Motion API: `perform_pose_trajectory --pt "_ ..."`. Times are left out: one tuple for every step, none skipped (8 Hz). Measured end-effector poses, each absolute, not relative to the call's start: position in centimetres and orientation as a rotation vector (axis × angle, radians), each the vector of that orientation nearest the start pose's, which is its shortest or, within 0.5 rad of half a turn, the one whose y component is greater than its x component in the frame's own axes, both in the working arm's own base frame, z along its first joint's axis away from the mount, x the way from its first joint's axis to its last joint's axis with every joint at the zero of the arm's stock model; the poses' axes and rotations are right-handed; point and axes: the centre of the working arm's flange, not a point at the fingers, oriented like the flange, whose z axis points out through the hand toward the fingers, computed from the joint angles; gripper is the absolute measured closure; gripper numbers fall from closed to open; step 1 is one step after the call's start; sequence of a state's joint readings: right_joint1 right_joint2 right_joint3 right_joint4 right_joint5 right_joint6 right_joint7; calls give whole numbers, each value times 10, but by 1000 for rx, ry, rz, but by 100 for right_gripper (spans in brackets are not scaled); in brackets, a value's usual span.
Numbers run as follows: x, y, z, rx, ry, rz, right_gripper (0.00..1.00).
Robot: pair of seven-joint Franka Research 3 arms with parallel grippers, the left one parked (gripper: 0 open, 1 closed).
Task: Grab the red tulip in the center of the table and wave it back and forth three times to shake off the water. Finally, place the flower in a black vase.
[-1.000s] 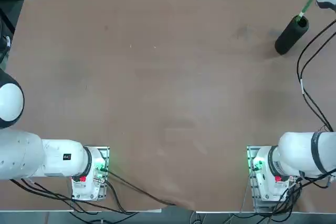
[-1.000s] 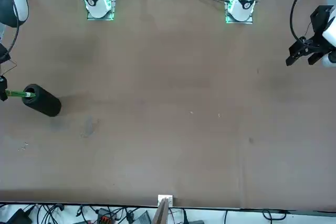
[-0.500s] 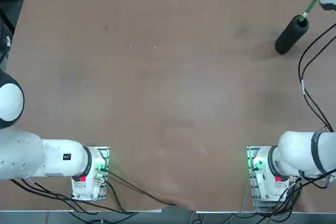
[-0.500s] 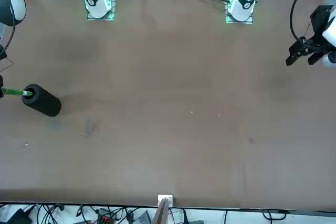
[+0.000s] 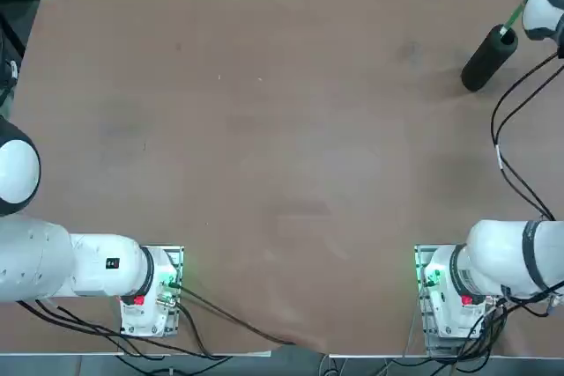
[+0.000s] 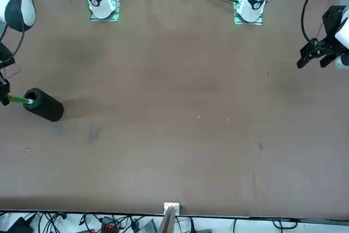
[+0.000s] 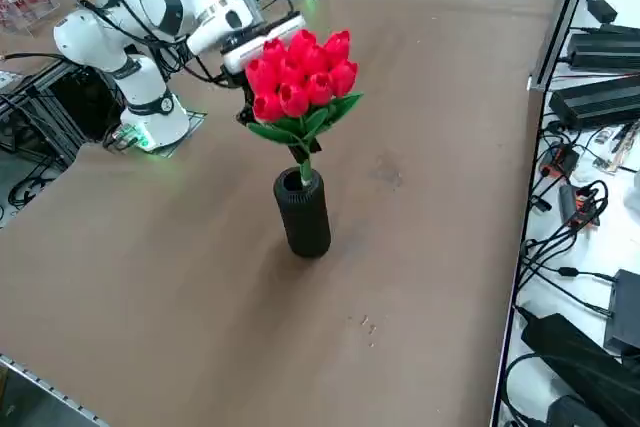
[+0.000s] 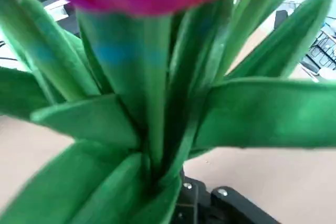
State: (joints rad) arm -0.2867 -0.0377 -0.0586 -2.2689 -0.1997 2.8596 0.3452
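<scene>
On the counter (image 7: 200, 277) stands the black vase (image 7: 304, 215), upright near the far right corner. The red tulip (image 7: 300, 77) rises from its mouth, stem tip already inside (long axis nearly vertical, straight above the opening). Behind the blooms, the right claw (image 7: 262, 87) stays clenched on the stem; lowering looks next.
</scene>
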Motion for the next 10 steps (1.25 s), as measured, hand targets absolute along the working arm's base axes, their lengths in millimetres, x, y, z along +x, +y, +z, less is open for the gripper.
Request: perform_pose_trajectory --pt "527 -179 440 -2990 791 -998 88" --pt "527 -178 440 -2989 791 -998 88" --pt "526 -178 439 -2990 792 -996 88" --pt "524 -178 434 -2994 793 -981 88" --pt "521 -176 427 -2998 793 -960 88" --pt "519 -175 421 -3000 792 -949 88" --pt "517 -175 419 -3002 792 -942 87" --pt "517 -175 418 -3001 792 -943 74" --pt "517 -175 420 -2999 791 -951 57" --pt "517 -175 423 -2994 790 -965 39"
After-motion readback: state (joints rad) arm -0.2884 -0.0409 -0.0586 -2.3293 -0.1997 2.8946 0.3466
